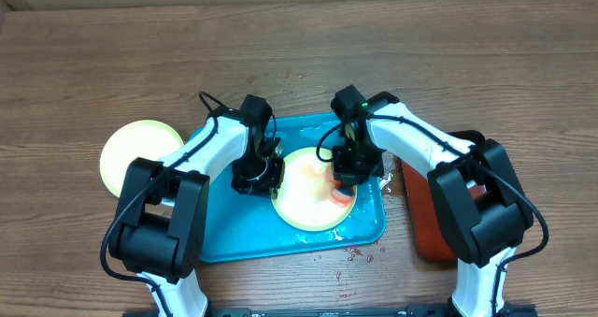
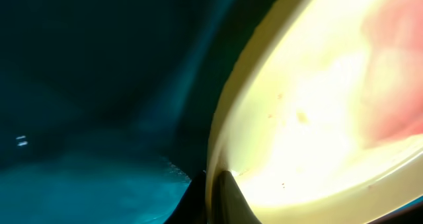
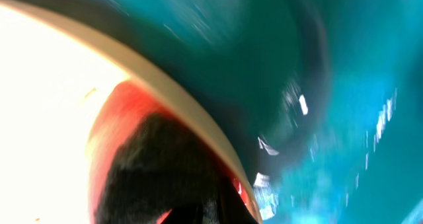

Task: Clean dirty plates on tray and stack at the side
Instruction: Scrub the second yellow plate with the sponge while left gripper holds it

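Observation:
A dirty plate with a lime-green rim and cream centre lies on the turquoise tray. A red sauce smear covers its right side. My left gripper is shut on the plate's left rim; in the left wrist view its dark fingertips pinch that rim over the tray floor. My right gripper is over the smear, shut on a dark sponge that presses on the red-stained plate near its edge. A second green-rimmed plate rests on the table left of the tray.
A dark red tray lies right of the turquoise one, partly under my right arm. Small red splashes dot the wooden table by the tray's front right corner. The tray floor looks wet.

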Tool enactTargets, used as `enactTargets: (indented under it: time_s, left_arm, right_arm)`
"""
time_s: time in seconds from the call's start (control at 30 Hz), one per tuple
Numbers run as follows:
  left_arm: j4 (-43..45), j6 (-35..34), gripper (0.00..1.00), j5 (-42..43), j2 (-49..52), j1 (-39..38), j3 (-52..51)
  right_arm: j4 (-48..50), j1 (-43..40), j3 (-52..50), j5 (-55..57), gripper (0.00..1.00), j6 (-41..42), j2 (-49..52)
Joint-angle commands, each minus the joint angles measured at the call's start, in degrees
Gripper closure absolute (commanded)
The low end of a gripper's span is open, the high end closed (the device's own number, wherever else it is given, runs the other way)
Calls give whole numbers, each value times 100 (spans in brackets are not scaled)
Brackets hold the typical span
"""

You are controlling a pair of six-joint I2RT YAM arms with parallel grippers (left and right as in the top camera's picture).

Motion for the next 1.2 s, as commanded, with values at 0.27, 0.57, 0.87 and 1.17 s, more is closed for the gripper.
enactTargets:
  time_s: [0.27, 0.57, 0.87, 1.17]
  left_arm:
    - [-59, 179, 96, -317, 243, -13, -50]
    - [-98, 243, 96, -337, 243, -28, -50]
    - [-96, 243, 96, -337, 243, -28, -50]
    - [-101, 262, 96, -337, 243, -28, -50]
  right_arm:
    - [1211, 732, -24, 984, 96, -2277, 455]
    - [1357, 1071, 470, 960, 96, -2275, 455]
    - [1486, 1086, 684, 186, 96, -2061, 455]
    - [1609, 1086, 887, -1499, 96, -1438, 455]
